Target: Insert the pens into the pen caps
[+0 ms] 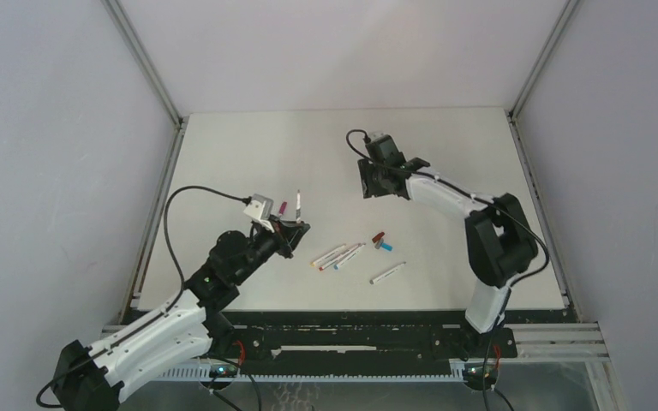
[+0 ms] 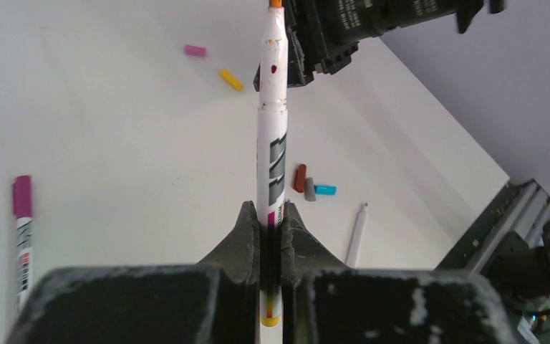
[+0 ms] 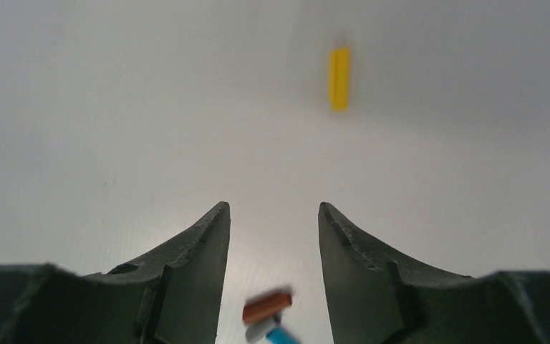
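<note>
My left gripper (image 2: 271, 215) is shut on the lower barrel of a white pen (image 2: 272, 136), which stands up out of the jaws with its orange tip (image 2: 276, 3) bare. In the top view this pen (image 1: 298, 204) rises above the left gripper (image 1: 296, 226). My right gripper (image 3: 272, 208) is open and holds nothing, hovering over the table; from above the right gripper (image 1: 366, 187) is at centre back. An orange-yellow cap (image 3: 339, 77) lies ahead of it, with a pink cap (image 2: 195, 50) nearby. Dark red (image 2: 300, 178), grey (image 2: 309, 189) and blue (image 2: 325, 190) caps lie together.
Four uncapped pens (image 1: 330, 255) (image 1: 349, 255) (image 1: 387, 272) lie on the white table (image 1: 445, 154) in front of the arms. A pen with a magenta cap on it (image 2: 21, 236) lies left of my left gripper. Grey walls close in the table on three sides.
</note>
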`<state>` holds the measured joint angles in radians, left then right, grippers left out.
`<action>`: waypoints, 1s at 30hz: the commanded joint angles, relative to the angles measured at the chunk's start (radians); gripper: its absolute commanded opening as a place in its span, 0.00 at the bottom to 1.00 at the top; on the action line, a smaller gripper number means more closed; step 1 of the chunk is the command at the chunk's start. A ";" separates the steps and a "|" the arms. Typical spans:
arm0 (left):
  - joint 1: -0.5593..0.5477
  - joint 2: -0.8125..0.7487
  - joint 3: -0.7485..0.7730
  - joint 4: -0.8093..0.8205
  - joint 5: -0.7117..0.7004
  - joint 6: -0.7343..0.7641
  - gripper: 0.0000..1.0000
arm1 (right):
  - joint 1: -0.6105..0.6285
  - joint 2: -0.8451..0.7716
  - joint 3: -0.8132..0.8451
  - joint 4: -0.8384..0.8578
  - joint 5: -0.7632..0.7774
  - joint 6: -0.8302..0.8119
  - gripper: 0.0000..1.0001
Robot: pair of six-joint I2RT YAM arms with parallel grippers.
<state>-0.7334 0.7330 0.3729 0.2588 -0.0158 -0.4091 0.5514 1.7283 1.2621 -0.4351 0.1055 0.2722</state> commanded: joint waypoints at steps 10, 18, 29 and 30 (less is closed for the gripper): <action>0.025 -0.162 -0.057 -0.061 -0.153 -0.060 0.00 | -0.076 0.372 0.394 -0.108 0.053 -0.094 0.40; 0.025 -0.130 -0.045 -0.040 -0.134 -0.070 0.00 | -0.103 0.462 0.477 -0.128 0.062 -0.115 0.36; 0.024 -0.113 -0.034 -0.039 -0.132 -0.073 0.00 | -0.131 0.553 0.577 -0.162 0.036 -0.131 0.27; 0.023 -0.114 -0.033 -0.039 -0.131 -0.074 0.00 | -0.132 0.558 0.587 -0.170 0.036 -0.129 0.27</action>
<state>-0.7155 0.6186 0.3393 0.1898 -0.1509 -0.4644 0.4374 2.2658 1.7885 -0.5865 0.1474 0.1562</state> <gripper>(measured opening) 0.060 0.274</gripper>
